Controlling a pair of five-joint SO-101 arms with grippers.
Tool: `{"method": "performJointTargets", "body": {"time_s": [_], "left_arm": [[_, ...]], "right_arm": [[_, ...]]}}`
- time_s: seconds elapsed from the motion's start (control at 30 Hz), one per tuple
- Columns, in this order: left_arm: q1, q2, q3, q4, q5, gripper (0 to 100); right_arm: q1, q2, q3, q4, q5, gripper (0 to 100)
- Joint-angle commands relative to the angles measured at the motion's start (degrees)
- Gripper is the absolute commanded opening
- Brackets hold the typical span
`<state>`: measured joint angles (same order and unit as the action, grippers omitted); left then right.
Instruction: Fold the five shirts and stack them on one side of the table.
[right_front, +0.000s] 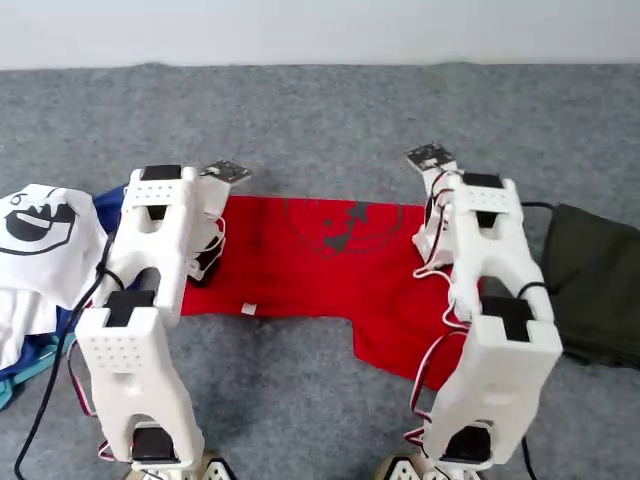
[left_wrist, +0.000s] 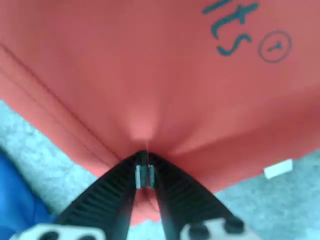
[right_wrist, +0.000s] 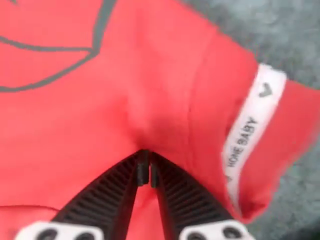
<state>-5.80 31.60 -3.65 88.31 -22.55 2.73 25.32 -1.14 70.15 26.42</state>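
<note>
Left grip: the left gripper (left_wrist: 145, 175) is clenched on a small pinch of the red cotton shirt (right_front: 290, 270) near its edge, and the cloth puckers at the tips.
Right grip: the right gripper (right_wrist: 145, 172) is clamped on the same shirt beside the white neck label (right_wrist: 247, 135).
Shirt: it lies folded in half lengthwise mid-table between the arms, with one flap reaching toward the near edge.
Fold, by my judgement: raise both pinches level and together and carry them over evenly; let go only once the edges meet.
Risk: thin pinches may slip, and uneven pace would skew the crease.
Sides: the white printed shirt (right_front: 40, 240) over blue cloth (right_front: 110, 205) lies left, the dark olive shirt (right_front: 595, 280) right; keep the carried edge off both.
Far: bare grey felt-like table (right_front: 320, 110).
</note>
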Motion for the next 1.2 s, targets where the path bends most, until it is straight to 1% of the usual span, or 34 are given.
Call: {"method": "performJointTargets", "body": {"time_s": [0.0,0.13,0.27,0.33,0.4,0.53,0.63,0.73,0.87,1.0,1.17], "left_arm": [[-0.09,-6.07,-2.42,4.57,-0.18,2],[2.02,-16.26,-5.14,6.77,-0.09,2],[5.63,-24.44,-5.23,7.56,-0.09,2],[8.00,-25.85,-5.23,9.32,-0.09,4],[10.55,-25.85,-5.14,10.20,-0.09,8],[15.91,-25.85,-4.26,8.70,1.93,11],[20.48,-25.67,-4.26,6.86,2.11,12],[25.76,-23.12,-4.44,6.07,1.93,11],[32.35,-17.58,-4.70,5.89,1.93,11],[37.54,-13.36,-4.70,3.08,2.20,11],[42.99,-10.20,-4.70,-1.67,2.20,11]], "right_arm": [[0.31,-1.36,-8.53,7.08,-0.70,0.9],[-0.75,-5.14,-14.51,15.87,-0.79,0.9],[-0.48,-11.47,-16.53,23.25,-0.88,0.9],[0.13,-15.60,-16.53,26.59,-0.79,0.9],[1.27,-19.74,-16.53,29.58,-0.62,0.9],[5.05,-28.35,-16.35,32.48,-0.44,0.9],[10.24,-34.51,-14.07,32.48,0.70,0.9],[16.48,-39.96,-8.53,32.48,5.80,0.9],[26.95,-46.29,-1.32,32.22,11.16,0.9],[36.88,-51.30,4.57,32.22,15.65,0.9],[44.79,-55.78,10.73,32.22,18.81,0.9]]}}
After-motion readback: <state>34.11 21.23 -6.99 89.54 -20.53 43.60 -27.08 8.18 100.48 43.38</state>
